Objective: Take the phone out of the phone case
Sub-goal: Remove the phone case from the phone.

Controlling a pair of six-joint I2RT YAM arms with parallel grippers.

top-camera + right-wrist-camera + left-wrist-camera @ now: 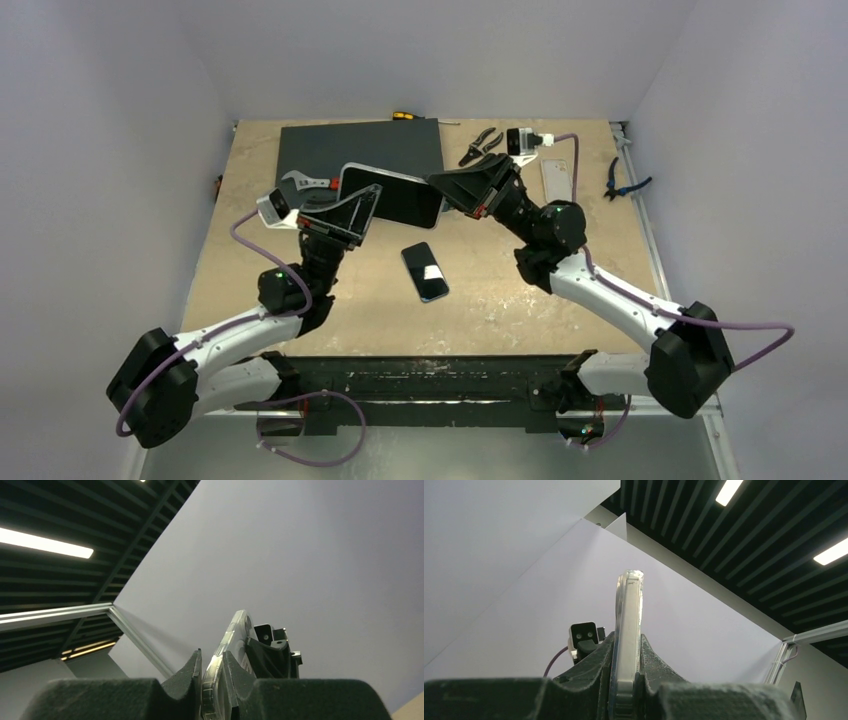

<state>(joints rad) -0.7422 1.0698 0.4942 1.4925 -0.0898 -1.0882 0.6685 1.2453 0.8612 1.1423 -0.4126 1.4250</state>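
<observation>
My jaws are clamped on the clear phone case (626, 630), held above mid-table: left gripper (355, 208) on its left end, right gripper (452, 190) on its right. The dark phone (392, 197) looks seated inside, so next I must peel a corner free.

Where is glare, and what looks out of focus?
Top view: even light, one bright glare patch on the phone lying on the table. Left wrist view: ceiling lamps blown out, near fingers soft. Right wrist view: lamp strip glaring, fingers soft too.
</observation>
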